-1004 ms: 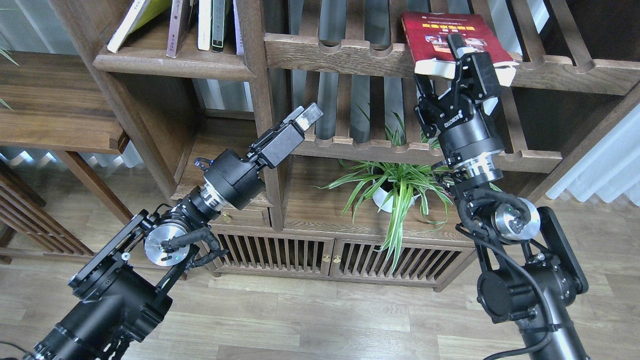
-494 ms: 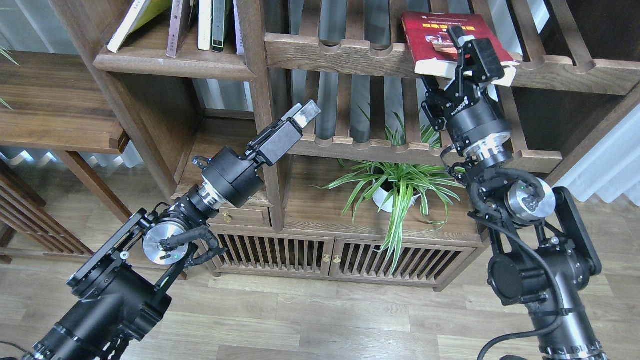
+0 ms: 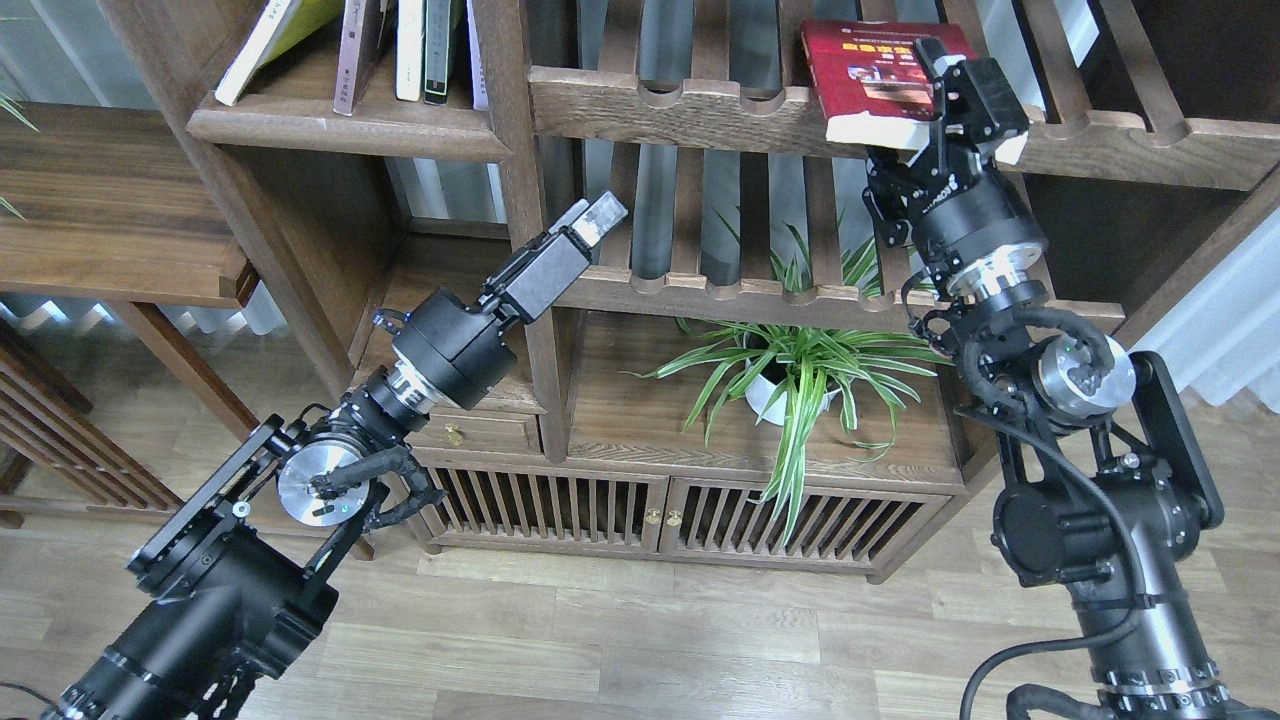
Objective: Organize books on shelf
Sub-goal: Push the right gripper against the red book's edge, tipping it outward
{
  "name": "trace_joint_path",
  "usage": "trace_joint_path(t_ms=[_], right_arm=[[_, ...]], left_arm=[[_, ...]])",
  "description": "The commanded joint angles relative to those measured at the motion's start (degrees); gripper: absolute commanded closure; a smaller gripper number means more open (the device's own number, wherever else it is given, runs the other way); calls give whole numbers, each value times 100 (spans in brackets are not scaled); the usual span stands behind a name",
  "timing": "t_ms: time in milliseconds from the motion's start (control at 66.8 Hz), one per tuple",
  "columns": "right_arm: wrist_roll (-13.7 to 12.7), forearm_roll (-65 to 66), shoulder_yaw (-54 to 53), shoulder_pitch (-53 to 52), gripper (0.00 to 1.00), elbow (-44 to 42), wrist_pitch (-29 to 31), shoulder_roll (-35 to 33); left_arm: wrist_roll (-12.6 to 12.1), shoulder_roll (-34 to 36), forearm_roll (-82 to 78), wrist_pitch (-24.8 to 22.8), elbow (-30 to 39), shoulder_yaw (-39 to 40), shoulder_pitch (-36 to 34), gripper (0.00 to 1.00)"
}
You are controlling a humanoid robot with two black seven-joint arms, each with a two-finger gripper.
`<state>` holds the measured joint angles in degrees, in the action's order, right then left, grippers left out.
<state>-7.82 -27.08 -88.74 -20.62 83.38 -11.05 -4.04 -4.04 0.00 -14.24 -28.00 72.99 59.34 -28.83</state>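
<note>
Books sat high in the wooden unit. Below the red book [image 3: 868, 75], the left gripper [image 3: 597, 214] reached up with jaws open, empty. The right gripper [image 3: 950, 95] had its open jaws around that book's near edge on the slatted rack [image 3: 680, 110]. Left of it, more books [image 3: 400, 45] stood on the shelf [image 3: 340, 125].

The thick red book [image 3: 868, 78] lies flat on the notched rack, page edges overhanging its front.

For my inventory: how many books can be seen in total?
6: five on the upper-left shelf, one red book lying on the slatted rack by the right gripper. More may be hidden.
</note>
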Motion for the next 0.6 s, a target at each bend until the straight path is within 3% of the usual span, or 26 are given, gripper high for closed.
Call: trace_joint_path(t_ms=[0, 375, 584], right_arm=[[0, -253, -99, 5, 44, 3, 15, 8], [0, -377, -152, 32, 60, -15, 32, -36], [0, -429, -266, 58, 80, -15, 41, -36]], left_arm=[[-1, 0, 0, 0, 4, 17, 9, 28], [8, 0, 9, 0, 4, 17, 53, 28], [8, 0, 9, 0, 22, 25, 53, 28]])
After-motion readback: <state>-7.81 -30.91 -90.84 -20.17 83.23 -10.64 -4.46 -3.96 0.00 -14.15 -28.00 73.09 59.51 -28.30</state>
